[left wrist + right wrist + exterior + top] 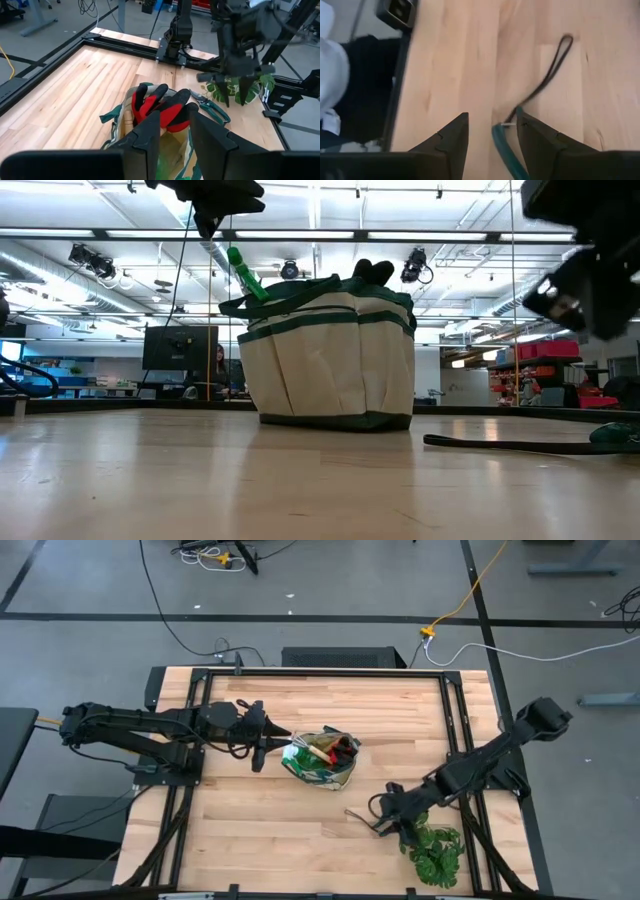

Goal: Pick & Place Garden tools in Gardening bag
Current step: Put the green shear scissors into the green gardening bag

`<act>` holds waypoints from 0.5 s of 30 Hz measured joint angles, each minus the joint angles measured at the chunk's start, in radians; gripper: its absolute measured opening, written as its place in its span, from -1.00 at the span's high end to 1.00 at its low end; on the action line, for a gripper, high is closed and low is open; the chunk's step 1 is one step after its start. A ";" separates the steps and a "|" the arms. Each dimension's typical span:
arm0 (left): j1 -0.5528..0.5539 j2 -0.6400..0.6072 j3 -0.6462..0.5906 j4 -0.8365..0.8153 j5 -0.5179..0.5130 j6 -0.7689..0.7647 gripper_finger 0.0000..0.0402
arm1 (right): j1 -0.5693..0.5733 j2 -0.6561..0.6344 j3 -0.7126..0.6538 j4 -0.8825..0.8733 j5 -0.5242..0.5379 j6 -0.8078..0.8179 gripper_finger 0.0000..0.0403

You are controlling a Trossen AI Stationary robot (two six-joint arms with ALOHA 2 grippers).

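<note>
The tan gardening bag (322, 761) with green trim stands on its base mid-table. Red-and-black gloves (161, 106) stick out of its top, and a green tool (246, 276) pokes over its rim. My left gripper (272, 736) hovers open above the bag's left rim, clear of it. The pruning shears (362, 815) lie flat on the table to the bag's right, with a dark loop cord (554, 65) at their end. My right gripper (492, 131) is tilted down over them, open, one finger on each side of a teal handle (503, 145).
A leafy green plant (437, 852) sits near the front right corner, close in front and to the right of my right gripper. Black frame rails (455, 710) run along the table's sides and far edge. Bare wood lies in front of and behind the bag. A person (218, 366) sits far off in the room.
</note>
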 joint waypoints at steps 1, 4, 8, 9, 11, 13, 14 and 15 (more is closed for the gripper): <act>0.000 0.000 0.000 0.000 0.000 -0.001 0.44 | 0.000 0.016 0.000 -0.001 -0.004 0.000 0.18; 0.000 0.000 0.000 0.000 0.000 -0.001 0.44 | 0.000 0.061 0.000 0.002 -0.006 -0.017 0.18; 0.000 0.000 0.000 0.000 0.000 -0.001 0.44 | 0.000 0.108 0.000 0.004 -0.006 -0.038 0.18; 0.000 0.000 0.000 0.000 0.000 -0.001 0.44 | 0.000 0.120 0.000 0.004 -0.006 -0.045 0.18; 0.000 0.000 0.000 0.000 0.000 -0.001 0.44 | 0.000 0.143 0.006 -0.002 -0.006 -0.062 0.18; 0.000 0.000 0.000 0.000 0.000 -0.001 0.44 | 0.000 0.162 0.029 -0.026 0.012 -0.097 0.18; 0.000 0.000 0.000 0.000 0.000 -0.001 0.44 | 0.000 0.170 0.047 -0.044 0.027 -0.121 0.18; 0.000 0.000 0.000 0.000 0.000 -0.001 0.44 | 0.000 0.175 0.066 -0.070 0.044 -0.144 0.18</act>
